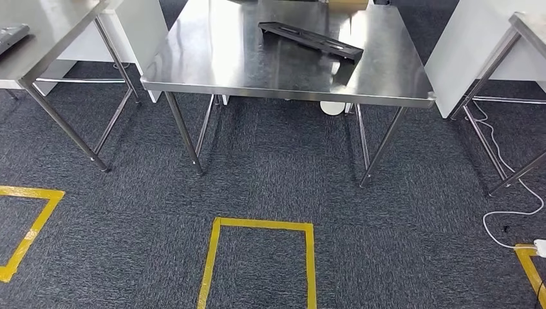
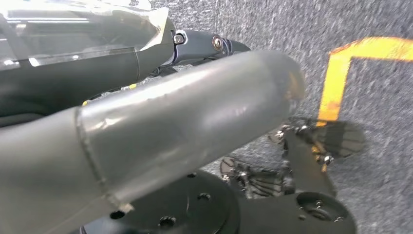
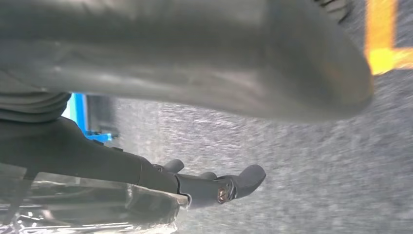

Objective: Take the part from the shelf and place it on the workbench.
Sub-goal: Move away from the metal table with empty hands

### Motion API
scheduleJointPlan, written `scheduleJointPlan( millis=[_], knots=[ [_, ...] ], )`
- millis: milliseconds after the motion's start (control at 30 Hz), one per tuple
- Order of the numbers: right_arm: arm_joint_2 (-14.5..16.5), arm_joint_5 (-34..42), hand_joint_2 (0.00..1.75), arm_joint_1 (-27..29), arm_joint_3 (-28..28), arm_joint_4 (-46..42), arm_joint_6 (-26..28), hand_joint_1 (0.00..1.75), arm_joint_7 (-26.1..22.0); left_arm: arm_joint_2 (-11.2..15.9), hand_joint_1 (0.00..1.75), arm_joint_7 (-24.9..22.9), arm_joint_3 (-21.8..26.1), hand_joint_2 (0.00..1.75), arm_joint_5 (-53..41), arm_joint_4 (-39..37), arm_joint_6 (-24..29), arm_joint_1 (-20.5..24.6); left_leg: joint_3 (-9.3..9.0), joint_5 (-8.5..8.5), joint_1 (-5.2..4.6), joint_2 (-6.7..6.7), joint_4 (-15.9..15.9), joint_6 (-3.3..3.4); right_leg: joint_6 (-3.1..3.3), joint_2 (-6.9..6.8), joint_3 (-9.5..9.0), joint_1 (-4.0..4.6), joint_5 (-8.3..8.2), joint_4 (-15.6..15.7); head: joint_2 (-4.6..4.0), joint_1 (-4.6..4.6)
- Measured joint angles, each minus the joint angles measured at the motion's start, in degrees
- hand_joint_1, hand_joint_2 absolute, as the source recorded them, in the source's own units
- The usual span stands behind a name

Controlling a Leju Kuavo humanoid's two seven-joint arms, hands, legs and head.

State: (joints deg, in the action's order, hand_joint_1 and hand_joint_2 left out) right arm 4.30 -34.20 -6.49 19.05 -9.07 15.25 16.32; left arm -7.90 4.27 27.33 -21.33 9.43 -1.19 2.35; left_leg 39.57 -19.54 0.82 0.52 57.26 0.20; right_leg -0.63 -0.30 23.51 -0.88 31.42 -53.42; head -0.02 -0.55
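One long flat black plastic part (image 1: 311, 40) with cut-out slots lies on the polished steel counter (image 1: 219, 58), well ahead of both our hands, one end tilted up slightly. Our left hand (image 2: 195, 122) hangs over the dark grey carpet floor (image 2: 380, 126) near a yellow tape line (image 2: 336, 83), holding nothing; finger spread we cannot tell. Our right hand (image 3: 214, 187) hangs likewise, dark fingers (image 3: 248, 176) extended, thumb apart, nothing grasped. A white cable (image 1: 508, 219) trails on the carpet.
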Motion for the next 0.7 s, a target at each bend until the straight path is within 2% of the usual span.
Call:
scheduleJointPlan(
  millis=[33,100,133,167,200,233,267,300,333,367,400,467,500,533,567,600,633,667,700],
  knots=[
    [-0.04,0.13,0.0,0.03,0.01,0.1,-0.14,0.0,0.2,0.12,0.0,-0.28,-0.14,0.0,-0.18,-0.06,-0.21,-0.04,0.58,-2.62,0.13,-0.11,1.84,-0.26,0.63,-0.14,0.76,-0.28,-0.86,0.04,0.0,-0.13],
    [-0.11,0.26,0.0,0.1,0.03,0.2,-0.71,0.0,0.39,0.3,0.0,-0.62,-0.49,0.0,-0.51,-0.08,-0.54,-0.05,1.87,-9.57,0.31,-0.3,8.75,-0.73,1.43,-0.32,2.45,-0.31,-2.46,-0.03,0.0,-0.29],
    [-0.13,0.27,0.0,0.15,0.03,0.22,-1.0,0.0,0.4,0.35,0.0,-0.68,-0.63,0.0,-0.63,-0.08,-0.66,-0.04,2.24,-11.66,0.35,-0.37,12.69,-1.0,1.43,-0.39,3.33,-0.24,-3.23,-0.12,0.0,-0.33],
    [-0.15,0.28,0.0,0.16,0.03,0.25,-1.19,0.0,0.4,0.4,0.0,-0.69,-0.75,0.0,-0.73,-0.08,-0.76,-0.01,2.15,-12.1,0.39,-0.42,15.71,-1.21,1.33,-0.45,4.27,-0.2,-3.95,-0.34,0.0,-0.31],
    [-0.17,0.31,0.0,0.18,0.03,0.26,-1.3,0.0,0.4,0.46,0.0,-0.7,-0.83,0.0,-0.81,-0.08,-0.84,0.03,1.31,-11.15,0.5,-0.42,17.13,-1.37,1.14,-0.51,5.29,-0.21,-4.58,-0.71,0.0,-0.33],
    [-0.21,0.33,0.0,0.2,0.03,0.27,-1.43,0.0,0.4,0.55,0.0,-0.7,-0.91,0.0,-0.87,-0.08,-0.9,0.08,-0.47,-9.54,0.65,-0.41,16.56,-1.48,0.89,-0.54,6.34,-0.26,-5.1,-1.24,0.0,-0.34],
    [-0.24,0.36,0.0,0.21,0.03,0.27,-1.57,0.0,0.4,0.63,0.0,-0.71,-1.02,0.0,-0.92,-0.07,-0.95,0.16,-3.28,-8.34,0.84,-0.42,13.94,-1.56,0.64,-0.55,7.44,-0.31,-5.49,-1.94,0.0,-0.35],
    [-0.29,0.38,0.0,0.23,0.03,0.28,-1.71,0.0,0.41,0.71,0.0,-0.71,-1.13,0.0,-0.98,-0.07,-1.05,0.3,-6.64,-8.35,0.93,-0.48,9.87,-1.61,0.36,-0.52,8.5,-0.25,-5.77,-2.74,0.0,-0.39],
    [-0.33,0.39,0.0,0.24,0.03,0.29,-1.83,0.0,0.43,0.78,0.0,-0.7,-1.26,0.0,-1.11,-0.06,-1.24,0.45,-9.54,-9.24,0.91,-0.58,5.88,-1.48,0.05,-0.52,9.34,-0.17,-6.02,-3.46,0.0,-0.37],
    [-0.38,0.39,0.0,0.22,0.03,0.29,-1.91,0.0,0.48,0.84,0.0,-0.69,-1.39,0.0,-1.3,-0.06,-1.5,0.58,-11.47,-10.45,0.8,-0.68,2.74,-1.25,-0.35,-0.55,9.99,-0.05,-6.33,-4.01,0.0,-0.38],
    [-0.44,0.4,0.0,0.22,0.03,0.3,-1.96,0.0,0.56,0.9,0.0,-0.67,-1.54,0.0,-1.49,-0.06,-1.8,0.66,-12.22,-11.34,0.57,-0.76,1.0,-0.86,-0.82,-0.57,10.45,0.08,-6.74,-4.27,0.0,-0.35],
    [-0.61,0.47,0.0,0.39,0.04,0.33,-1.98,0.0,0.88,1.03,0.0,-0.65,-1.87,0.0,-1.9,-0.08,-2.46,0.59,-11.35,-10.89,0.3,-0.59,0.27,0.39,-1.81,-0.6,11.17,0.14,-7.5,-4.37,0.0,-0.33],
    [-0.74,0.53,0.0,0.53,0.06,0.35,-1.93,0.0,1.07,1.07,0.0,-0.65,-2.05,0.0,-2.04,-0.09,-2.76,0.56,-10.65,-10.2,0.24,-0.45,0.12,1.15,-1.87,-0.51,11.76,0.11,-6.81,-5.03,0.0,-0.33],
    [-0.82,0.62,0.0,0.68,0.08,0.38,-1.87,0.0,1.29,1.09,0.0,-0.65,-2.21,0.0,-2.16,-0.1,-3.03,0.55,-9.8,-9.41,0.25,-0.29,-0.07,1.8,-1.68,-0.41,12.64,0.05,-5.05,-6.63,0.0,-0.26],
    [-0.89,0.69,0.0,0.77,0.1,0.4,-1.8,0.0,1.46,1.1,0.0,-0.65,-2.35,0.0,-2.24,-0.12,-3.23,0.57,-8.96,-8.62,0.26,-0.14,-0.12,2.26,-1.3,-0.31,13.61,-0.1,-2.39,-9.33,0.0,-0.16],
    [-0.91,0.73,0.0,0.84,0.11,0.41,-1.74,0.0,1.56,1.13,0.0,-0.65,-2.44,0.0,-2.28,-0.12,-3.34,0.59,-7.98,-7.85,0.21,-0.11,-0.12,2.5,-1.0,-0.21,14.72,-0.09,0.47,-12.81,0.0,-0.02],
    [-0.92,0.76,0.0,0.89,0.12,0.41,-1.72,0.0,1.63,1.14,0.0,-0.65,-2.49,0.0,-2.3,-0.12,-3.4,0.59,-7.01,-7.04,0.17,-0.02,-0.09,2.53,-1.05,-0.15,15.49,-0.11,2.58,-16.51,0.0,0.13],
    [-0.98,0.76,0.0,0.92,0.13,0.41,-1.71,0.0,1.64,1.14,0.0,-0.64,-2.53,0.0,-2.32,-0.12,-3.44,0.58,-6.08,-6.24,0.14,0.08,-0.04,2.46,-1.43,-0.09,15.66,-0.13,3.43,-19.49,0.0,0.15],
    [-1.04,0.78,0.0,0.92,0.13,0.41,-1.7,0.0,1.66,1.14,0.0,-0.64,-2.56,0.0,-2.35,-0.12,-3.45,0.58,-5.14,-5.44,0.13,0.19,0.01,2.33,-2.04,-0.05,15.02,-0.14,3.01,-20.98,0.0,0.16]
  ],
)
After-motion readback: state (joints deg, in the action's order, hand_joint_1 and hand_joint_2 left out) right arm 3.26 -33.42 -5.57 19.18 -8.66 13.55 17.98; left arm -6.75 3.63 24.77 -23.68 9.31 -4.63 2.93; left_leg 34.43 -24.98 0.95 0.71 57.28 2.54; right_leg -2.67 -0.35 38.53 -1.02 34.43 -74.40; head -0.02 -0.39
